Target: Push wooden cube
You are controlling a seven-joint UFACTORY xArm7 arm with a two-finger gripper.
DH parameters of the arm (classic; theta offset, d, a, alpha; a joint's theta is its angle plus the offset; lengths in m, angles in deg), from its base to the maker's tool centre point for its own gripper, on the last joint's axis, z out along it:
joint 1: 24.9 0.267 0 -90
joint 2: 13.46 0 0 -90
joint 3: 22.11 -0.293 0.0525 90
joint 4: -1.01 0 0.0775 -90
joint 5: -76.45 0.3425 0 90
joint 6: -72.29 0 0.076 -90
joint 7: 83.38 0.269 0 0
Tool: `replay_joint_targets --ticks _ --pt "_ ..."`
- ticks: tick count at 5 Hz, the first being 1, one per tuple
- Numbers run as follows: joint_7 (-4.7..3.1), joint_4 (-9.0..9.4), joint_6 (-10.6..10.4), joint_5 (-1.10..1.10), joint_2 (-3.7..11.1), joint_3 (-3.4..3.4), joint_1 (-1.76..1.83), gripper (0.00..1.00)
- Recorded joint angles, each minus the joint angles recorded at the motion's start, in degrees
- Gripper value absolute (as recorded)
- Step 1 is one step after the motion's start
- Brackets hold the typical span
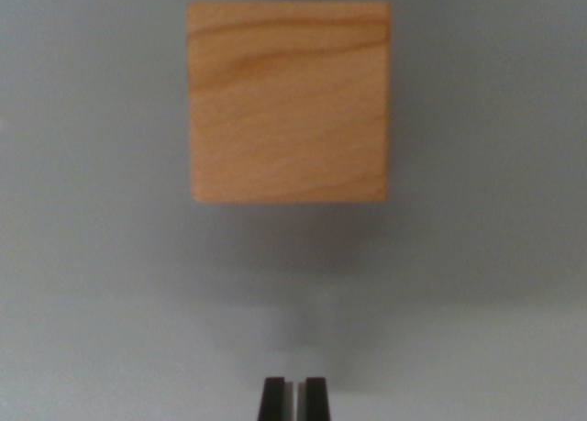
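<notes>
Gripper [294, 398] fingertips sit closest to our wrist camera, poking in at the bottom edge of the wrist view, roughly centred. We see two dark fingers [273, 399] standing parallel with only a thin pale sliver between them, so we read them as pressed nearly together with nothing pinched in between. Only the tips show; the rest of the tool is cut off by the frame. Ahead of them is the wooden cube [289, 102], in the upper half of the view and about in line with the fingertips, maybe a touch toward the wrist view's left. It is apart from the gripper, with a clear band of bare surface between the tips and the cube's near edge, no contact. We see one light tan face of the cube, squarely on, with darker grain lines sweeping across its upper part; its edges run parallel to the frame, so it is not rotated relative to us. It rests on a plain grey worktop [83, 256] that fills the whole picture; none of the worktop's edges or corners are visible, so we cannot place the cube relative to them. A soft shadow lies on the worktop below the cube's near edge and runs down toward the fingertips. Focus is soft throughout.
</notes>
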Motion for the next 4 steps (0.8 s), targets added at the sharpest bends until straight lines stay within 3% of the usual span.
replay_joint_targets --ticks 4 --pt "-0.13 1.14 -1.38 -0.07 0.26 0.1 -0.07 0.0"
